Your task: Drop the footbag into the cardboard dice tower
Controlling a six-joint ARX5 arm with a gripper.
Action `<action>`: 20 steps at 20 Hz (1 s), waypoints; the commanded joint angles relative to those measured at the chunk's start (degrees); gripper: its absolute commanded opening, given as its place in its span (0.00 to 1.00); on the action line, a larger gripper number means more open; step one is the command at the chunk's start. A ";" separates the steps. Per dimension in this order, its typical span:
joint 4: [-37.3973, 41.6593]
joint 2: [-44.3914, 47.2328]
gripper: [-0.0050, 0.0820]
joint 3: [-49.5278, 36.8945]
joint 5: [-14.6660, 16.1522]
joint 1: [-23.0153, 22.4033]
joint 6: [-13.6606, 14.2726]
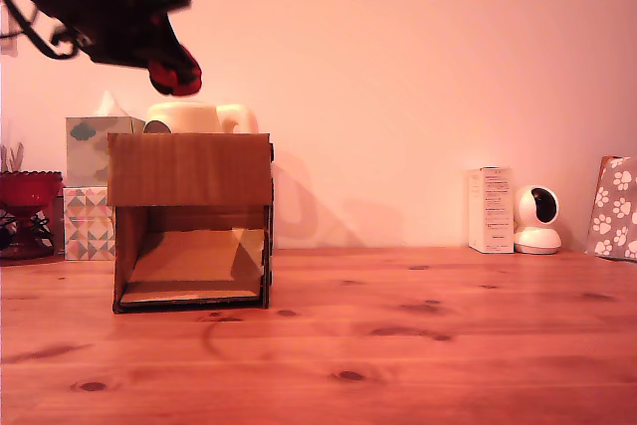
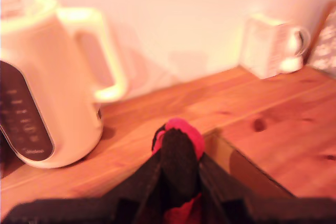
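Observation:
The brown cardboard dice tower (image 1: 189, 221) stands on the wooden table at the exterior view's left, its lower front open onto a sloped ramp. High above its top, toward the exterior view's left, my gripper (image 1: 171, 69) is shut on the red and black footbag (image 1: 180, 74). In the wrist view the black fingers (image 2: 178, 163) close around the footbag (image 2: 184, 129), and a top corner of the dice tower (image 2: 236, 163) shows just right of it. The arm is blurred in the exterior view.
A cream electric kettle (image 1: 194, 116) stands right behind the tower, large in the wrist view as the kettle (image 2: 47, 82). Patterned tissue boxes (image 1: 92, 186) and a red bowl (image 1: 27, 189) sit at the exterior view's left. A white carton (image 1: 490, 209), a small white camera (image 1: 538, 219) and a paw-print bag (image 1: 614, 208) line the wall on its right.

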 commanded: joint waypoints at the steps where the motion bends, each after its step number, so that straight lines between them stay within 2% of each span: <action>1: -0.83 1.29 0.16 1.01 0.07 0.24 0.28; 7: -1.88 1.55 0.18 1.25 0.15 0.22 0.48; 8: -1.84 1.55 0.32 1.27 0.20 0.22 0.48; 10: -2.62 1.53 0.84 1.44 0.09 0.24 0.33; 11: -3.61 1.49 0.98 1.68 0.17 0.28 0.46; 13: -5.84 0.94 0.93 2.27 0.15 0.28 0.46; 18: -14.29 -2.40 0.92 3.82 0.37 -0.31 0.48; 19: -16.39 -3.45 0.86 3.82 0.37 -0.52 0.46; 20: -18.51 -4.52 0.74 3.82 0.52 -0.77 0.48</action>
